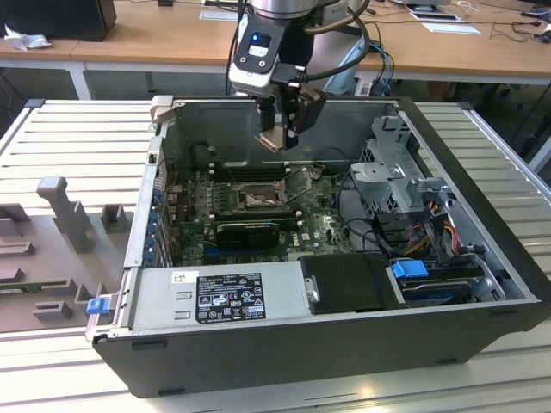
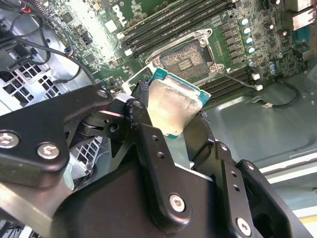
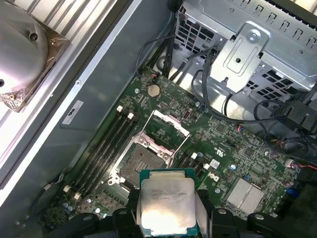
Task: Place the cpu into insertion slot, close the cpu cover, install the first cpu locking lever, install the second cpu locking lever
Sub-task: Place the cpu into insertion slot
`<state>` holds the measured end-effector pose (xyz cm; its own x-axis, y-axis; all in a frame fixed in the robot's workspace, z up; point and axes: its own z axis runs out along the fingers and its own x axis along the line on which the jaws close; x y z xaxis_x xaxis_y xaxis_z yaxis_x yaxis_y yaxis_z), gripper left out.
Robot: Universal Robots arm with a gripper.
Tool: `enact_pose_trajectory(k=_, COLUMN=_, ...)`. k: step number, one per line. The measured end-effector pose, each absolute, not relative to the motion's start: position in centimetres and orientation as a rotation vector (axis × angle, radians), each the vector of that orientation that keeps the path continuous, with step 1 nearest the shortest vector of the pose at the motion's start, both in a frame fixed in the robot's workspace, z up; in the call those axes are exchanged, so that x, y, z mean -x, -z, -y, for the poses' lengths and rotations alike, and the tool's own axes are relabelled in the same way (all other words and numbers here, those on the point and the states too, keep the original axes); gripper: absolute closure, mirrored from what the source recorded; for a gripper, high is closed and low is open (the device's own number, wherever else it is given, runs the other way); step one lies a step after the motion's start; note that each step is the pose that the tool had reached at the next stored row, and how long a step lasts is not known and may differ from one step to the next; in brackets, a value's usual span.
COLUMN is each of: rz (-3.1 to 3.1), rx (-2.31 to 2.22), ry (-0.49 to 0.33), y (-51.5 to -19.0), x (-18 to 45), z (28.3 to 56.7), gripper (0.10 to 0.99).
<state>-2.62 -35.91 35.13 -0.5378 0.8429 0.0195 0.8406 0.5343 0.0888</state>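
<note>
Clamped in the gripper (image 2: 173,111), the cpu (image 3: 166,206) hangs above the motherboard (image 3: 233,148), apart from the insertion slot (image 3: 141,161). The cpu cover (image 3: 166,130) stands raised, socket bare. Memory slots (image 3: 106,144) flank it; cables (image 3: 166,52) and a metal drive cage (image 3: 247,49) lie near.

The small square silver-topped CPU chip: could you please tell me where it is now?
The CPU chip is clamped in the black gripper in both wrist views, held above the green motherboard, apart from the open black-rimmed square socket.

A robotics lab: an open computer case (image 1: 301,344) on a slatted metal bench (image 1: 77,129), wooden desks (image 1: 155,34) behind.
</note>
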Motion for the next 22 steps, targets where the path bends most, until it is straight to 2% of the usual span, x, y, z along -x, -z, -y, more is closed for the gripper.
enact_pose_trajectory(k=22, rz=-2.660, rx=-1.610, ry=-0.134, y=-35.13, x=2.62, z=35.91, gripper=0.561)
